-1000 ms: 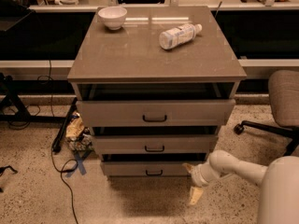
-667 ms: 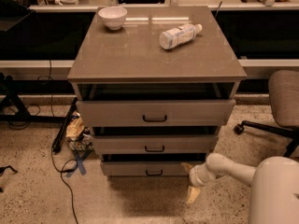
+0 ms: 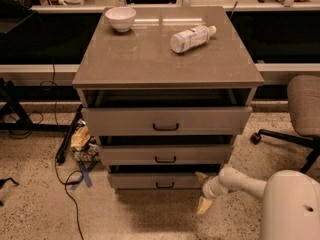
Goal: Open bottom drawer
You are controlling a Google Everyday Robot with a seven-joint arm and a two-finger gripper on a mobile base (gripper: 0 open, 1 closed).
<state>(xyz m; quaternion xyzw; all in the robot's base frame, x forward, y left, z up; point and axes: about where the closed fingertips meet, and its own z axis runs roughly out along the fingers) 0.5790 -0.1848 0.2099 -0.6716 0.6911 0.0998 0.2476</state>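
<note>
A grey-brown cabinet [image 3: 165,59] carries a white bowl [image 3: 120,18] and a bottle [image 3: 191,37] lying on its side. Snack bags [image 3: 82,141] and a black cable [image 3: 70,194] lie on the floor to its left, and an office chair [image 3: 305,109] stands to its right. The bottom drawer [image 3: 145,180] sits lowest, just above the floor. My gripper [image 3: 198,193] is beside the drawer's right end, fingers [image 3: 202,176] spread wide and holding nothing. I cannot tell if the upper finger touches the drawer front. Bare floor lies in front.
</note>
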